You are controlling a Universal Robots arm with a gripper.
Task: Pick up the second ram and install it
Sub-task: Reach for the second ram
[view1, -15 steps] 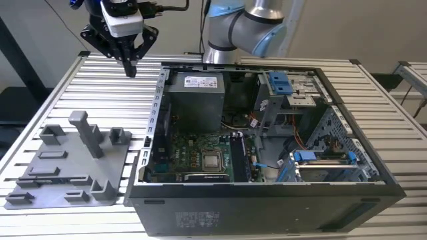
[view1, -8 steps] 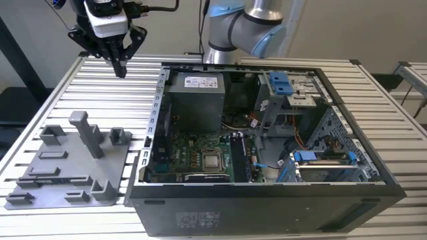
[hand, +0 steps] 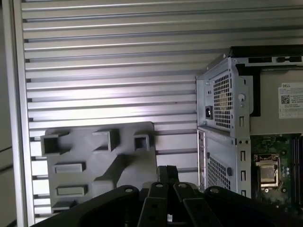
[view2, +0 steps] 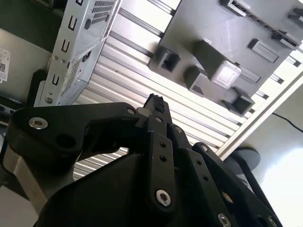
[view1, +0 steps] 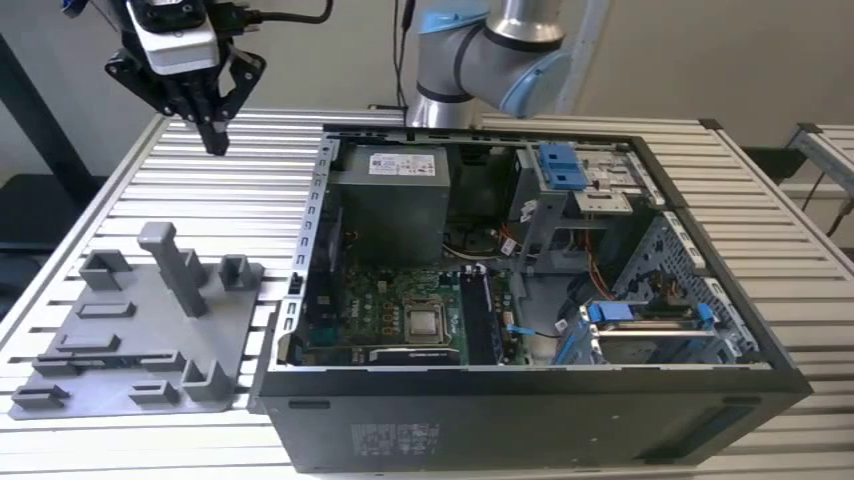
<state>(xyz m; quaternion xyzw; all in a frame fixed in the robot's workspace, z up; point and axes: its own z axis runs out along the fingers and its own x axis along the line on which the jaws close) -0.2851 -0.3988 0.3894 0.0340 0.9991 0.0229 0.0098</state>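
Note:
My gripper (view1: 214, 140) hangs high over the slatted table, at the exterior view's far left, above and behind the grey holder plate (view1: 240, 330). Its black fingers are pressed together and point down, with nothing between them. Both wrist views show the fingertips (view2: 156, 101) (hand: 166, 171) closed above the bare slats beside the plate (view2: 199, 19) (hand: 71, 151). The second ram is in its holder on the plate. The open computer case (view1: 534, 420) lies at the exterior view's right of the plate, with its green motherboard (view1: 387, 300) and long black slots (view1: 483, 315) exposed.
The holder plate carries a tall upright post (view1: 174, 265) and several low blocks. Inside the case are a grey power supply (view1: 387, 200), blue drive brackets (view1: 561, 165) and loose cables. The arm's base (view1: 501, 50) stands behind the case. The table edge (hand: 16, 118) runs beside the plate.

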